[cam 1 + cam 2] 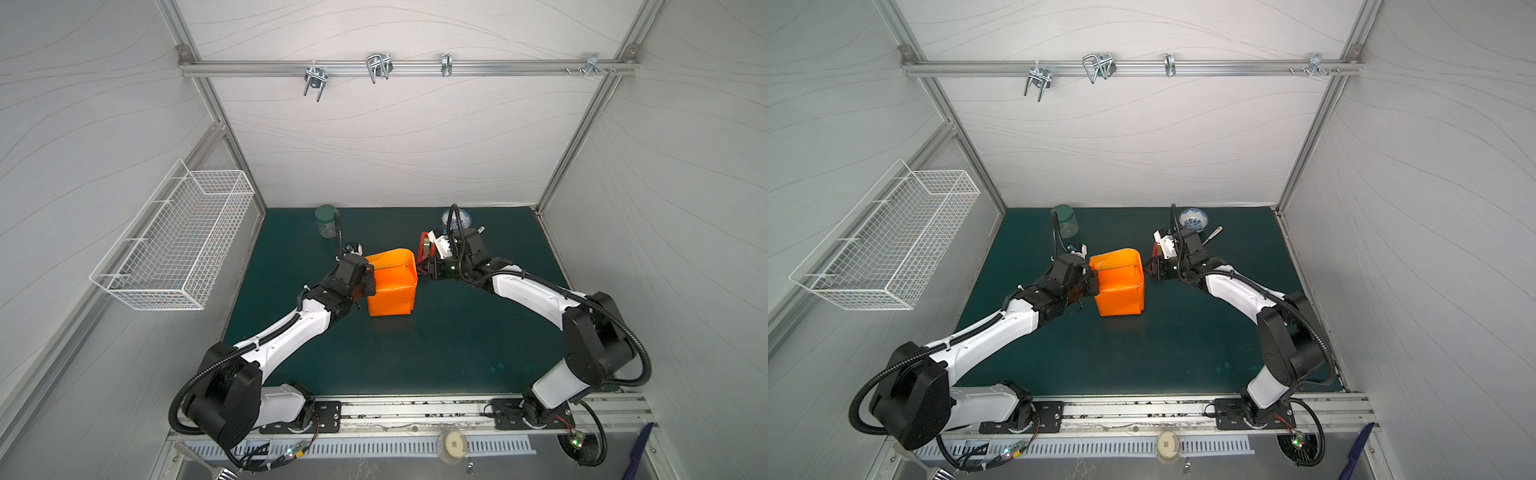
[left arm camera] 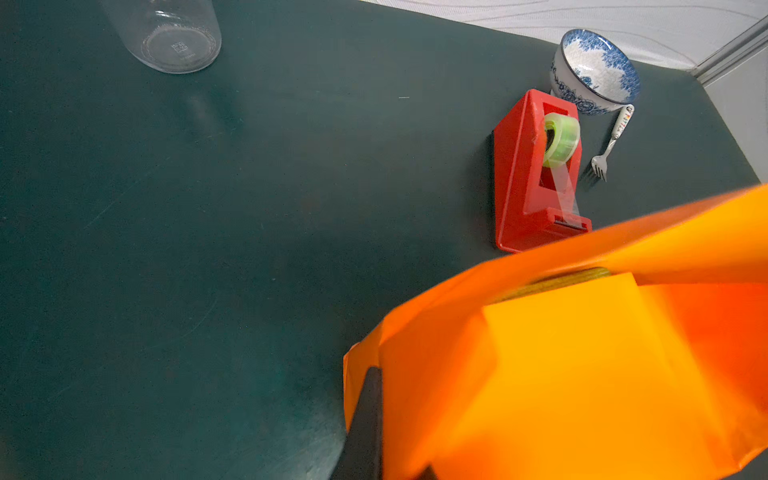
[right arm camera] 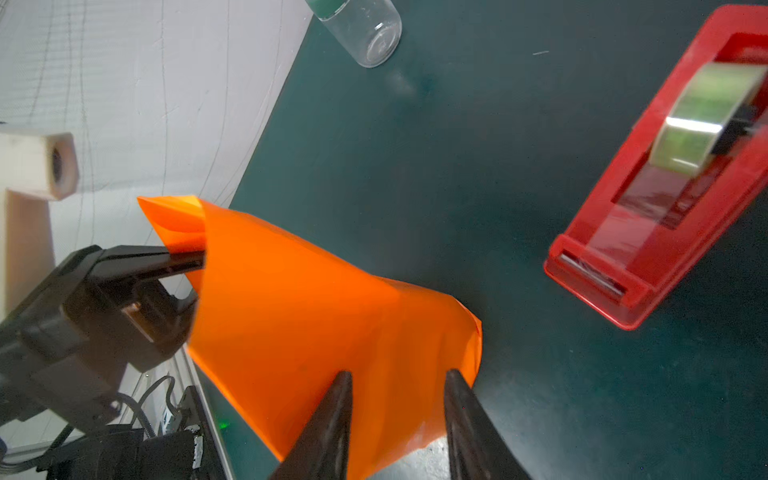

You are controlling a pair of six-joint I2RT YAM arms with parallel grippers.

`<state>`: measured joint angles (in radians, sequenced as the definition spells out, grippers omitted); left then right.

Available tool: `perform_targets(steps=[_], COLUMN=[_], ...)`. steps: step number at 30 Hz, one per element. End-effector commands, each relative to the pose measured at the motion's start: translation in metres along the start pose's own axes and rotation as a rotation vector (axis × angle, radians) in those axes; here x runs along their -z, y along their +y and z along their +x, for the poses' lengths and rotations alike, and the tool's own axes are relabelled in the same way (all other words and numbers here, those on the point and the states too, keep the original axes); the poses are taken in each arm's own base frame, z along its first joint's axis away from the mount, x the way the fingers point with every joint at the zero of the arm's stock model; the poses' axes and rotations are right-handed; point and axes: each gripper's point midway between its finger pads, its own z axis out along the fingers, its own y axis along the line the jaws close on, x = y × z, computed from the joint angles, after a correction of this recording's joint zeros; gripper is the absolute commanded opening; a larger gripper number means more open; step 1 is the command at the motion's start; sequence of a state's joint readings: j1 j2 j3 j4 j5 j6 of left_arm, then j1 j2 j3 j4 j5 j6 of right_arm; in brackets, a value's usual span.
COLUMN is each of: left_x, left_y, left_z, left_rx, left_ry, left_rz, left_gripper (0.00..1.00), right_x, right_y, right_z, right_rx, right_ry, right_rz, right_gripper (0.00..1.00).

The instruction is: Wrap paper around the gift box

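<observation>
Paper, smooth and orange, hugs the square gift box; left gripper pinches it, right gripper stands half open.

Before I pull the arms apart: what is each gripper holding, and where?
Left gripper pinches the paper at its raised left edge. Right gripper holds nothing; its jaws stand apart by the paper's right side.
</observation>
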<state>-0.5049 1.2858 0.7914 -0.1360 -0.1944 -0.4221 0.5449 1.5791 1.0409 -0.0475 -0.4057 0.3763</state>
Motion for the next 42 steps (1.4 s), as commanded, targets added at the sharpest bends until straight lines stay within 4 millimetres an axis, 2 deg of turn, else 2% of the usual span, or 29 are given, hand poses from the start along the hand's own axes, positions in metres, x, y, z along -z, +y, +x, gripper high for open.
perform_targets(steps=[1,10,19,31,42], left_x=[0.001,0.001,0.001,0.002,0.001], left_y=[-0.008,-0.007,-0.007,-0.007,-0.008], left_z=[-0.011,-0.011,-0.011,-0.011,-0.010], left_rx=[0.010,0.006,0.008,0.008,0.009], left_ry=[-0.027,-0.028,-0.030,-0.031,-0.027], left_rz=[0.022,0.018,0.020,0.023,0.028], left_gripper=[0.00,0.00,0.00,0.00,0.00], right_x=[0.017,0.019,0.008,-0.008,-0.025], right_y=[0.010,0.037,0.048,0.054,0.048], right_z=[-0.007,0.004,-0.001,0.000,0.000], right_rx=[0.031,0.112,0.139,0.148,0.155], right_ry=[-0.058,-0.070,-0.063,-0.046,-0.035], right_rz=[-0.038,-0.176,-0.193,-0.191,-0.150], right_gripper=[0.39,0.26,0.13,0.11,0.11])
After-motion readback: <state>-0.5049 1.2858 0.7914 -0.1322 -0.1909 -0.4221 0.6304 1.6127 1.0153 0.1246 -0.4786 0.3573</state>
